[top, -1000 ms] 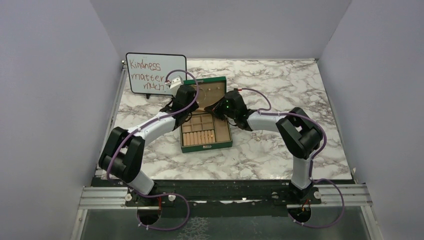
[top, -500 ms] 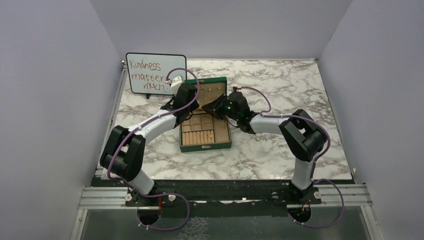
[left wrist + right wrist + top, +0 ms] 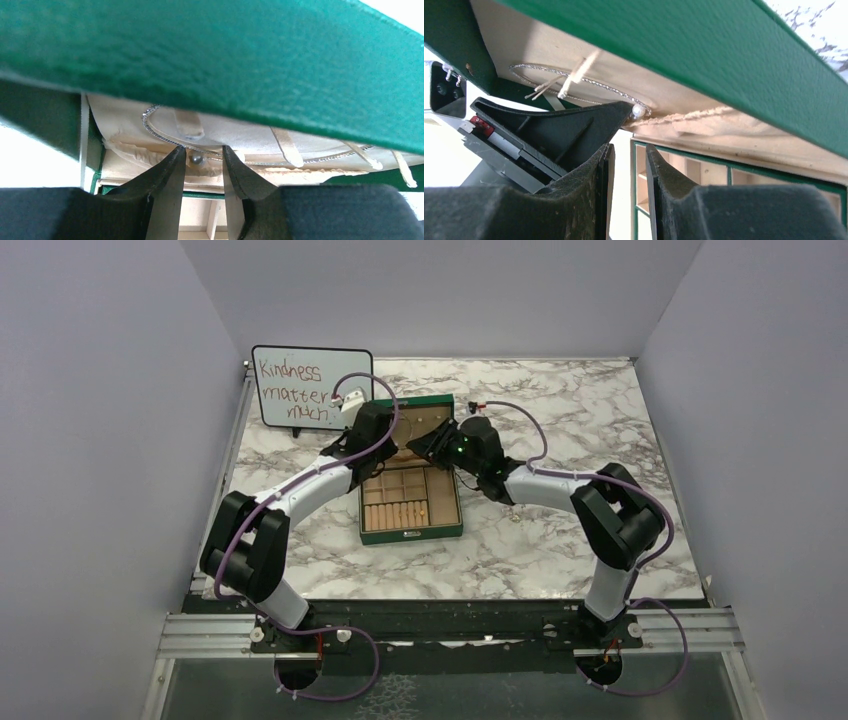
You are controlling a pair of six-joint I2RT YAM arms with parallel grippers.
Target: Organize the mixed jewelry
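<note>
The green box lies open with its lid raised at the back. A thin silver wire loop hangs on the lid's tan lining under tan straps. My left gripper stands open at the foot of the lid, its tips at the wire and a small silver bead in the gap. My right gripper is open and holds nothing, just right of the left finger and below the bead. From above both grippers meet at the hinge. Other pieces are too small to make out.
The box's tan compartments lie below the right fingers. A whiteboard with handwriting stands at the back left. Marble tabletop surrounds the box, and walls close in on three sides.
The right gripper has opened and risen a little at the lid. The left gripper has barely moved.
</note>
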